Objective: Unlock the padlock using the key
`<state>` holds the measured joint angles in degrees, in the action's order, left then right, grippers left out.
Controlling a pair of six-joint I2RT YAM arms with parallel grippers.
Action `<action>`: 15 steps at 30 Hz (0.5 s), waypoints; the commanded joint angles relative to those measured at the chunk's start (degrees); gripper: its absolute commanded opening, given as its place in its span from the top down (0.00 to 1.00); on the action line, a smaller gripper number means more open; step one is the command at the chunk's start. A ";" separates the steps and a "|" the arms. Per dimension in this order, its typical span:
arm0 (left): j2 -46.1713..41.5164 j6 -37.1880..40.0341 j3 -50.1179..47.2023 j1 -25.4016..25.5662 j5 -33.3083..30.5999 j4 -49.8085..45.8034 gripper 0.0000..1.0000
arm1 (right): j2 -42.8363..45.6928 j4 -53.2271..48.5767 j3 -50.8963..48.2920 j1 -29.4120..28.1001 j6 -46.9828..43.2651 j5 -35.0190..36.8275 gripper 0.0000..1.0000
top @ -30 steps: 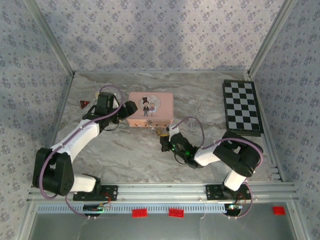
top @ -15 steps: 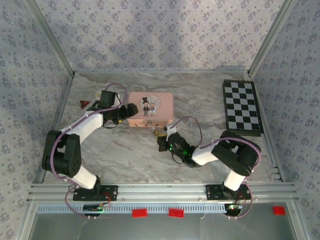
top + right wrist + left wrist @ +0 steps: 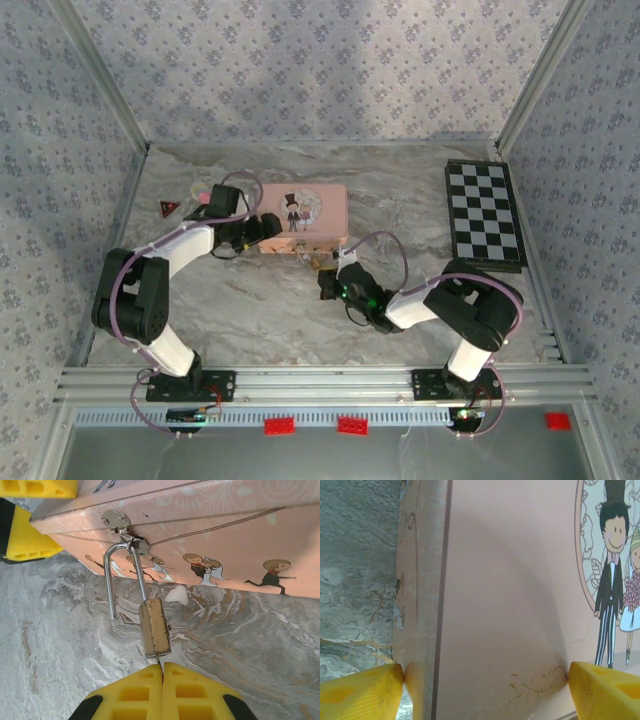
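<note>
The small brass padlock (image 3: 154, 627) hangs by its thin shackle (image 3: 116, 562) from the hasp on the front of the pink tin (image 3: 210, 535). One shackle leg stands free of the body. My right gripper (image 3: 162, 667) is shut on the key (image 3: 160, 661), whose blade goes into the bottom of the lock. From above, the padlock (image 3: 320, 262) lies just in front of the tin (image 3: 320, 205), with the right gripper (image 3: 328, 282) right in front of it. My left gripper (image 3: 485, 690) straddles the tin's left end, both yellow fingertips (image 3: 365, 692) touching it.
A black-and-white chessboard (image 3: 485, 213) lies at the right side of the marble table (image 3: 250, 310). A small red triangle (image 3: 167, 208) sits near the left wall. Patterned walls close the table in on three sides.
The left arm has folded its elbow in and its gripper has shifted a little forward along the tin's left end. The right arm has barely moved.
</note>
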<state>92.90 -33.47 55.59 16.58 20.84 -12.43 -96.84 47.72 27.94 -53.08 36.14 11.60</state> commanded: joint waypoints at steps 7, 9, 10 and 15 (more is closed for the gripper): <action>-0.16 -1.16 -1.30 3.91 0.96 2.13 0.17 | 3.63 -1.67 -1.52 2.72 4.94 1.93 1.00; -0.43 -2.11 -1.41 4.88 0.66 2.85 0.17 | 3.14 -2.22 -1.23 2.48 4.86 1.90 1.00; -0.57 -2.54 -1.50 5.29 0.48 3.24 0.17 | 2.77 -1.92 -1.29 2.45 5.03 1.98 1.00; -0.51 -4.55 -1.88 7.38 -1.38 4.12 0.18 | 1.54 -0.61 -1.16 2.39 6.14 1.54 1.00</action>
<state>92.90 -36.34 54.46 22.35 19.09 -8.60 -94.61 46.30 26.13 -50.61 40.58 11.79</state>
